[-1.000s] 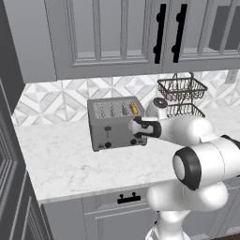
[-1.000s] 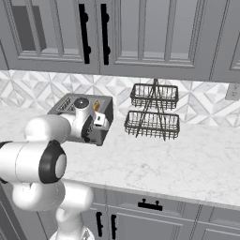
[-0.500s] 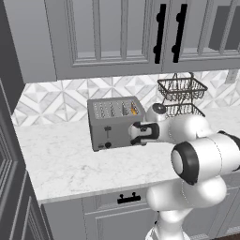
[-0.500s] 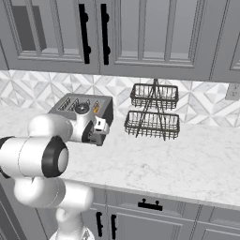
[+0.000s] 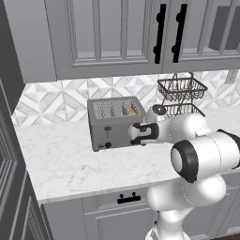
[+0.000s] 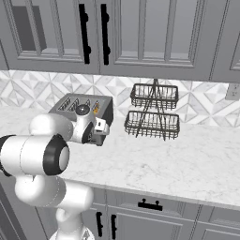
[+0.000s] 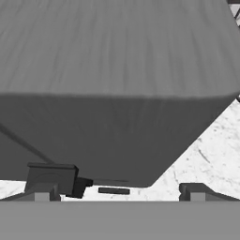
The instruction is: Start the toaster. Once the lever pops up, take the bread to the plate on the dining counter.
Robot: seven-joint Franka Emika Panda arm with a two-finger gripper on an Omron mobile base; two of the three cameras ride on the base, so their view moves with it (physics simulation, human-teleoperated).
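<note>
The toaster (image 5: 115, 123) is seen on the marble tabletop (image 5: 61, 164), the bread (image 5: 134, 111) seated in 1 right-hand slot. The claw (image 5: 133, 133) is held spread wide and empty at its front. The lever appears pressed; lifting and plating remain.

Gripper (image 5: 133, 133) drops from level with the toaster (image 5: 115, 123) top, by the bread (image 5: 134, 111), down the front face at the right side. Hand now sits lower, about 5 o'clock from the bread. Jaws unchanged, wide.
</note>
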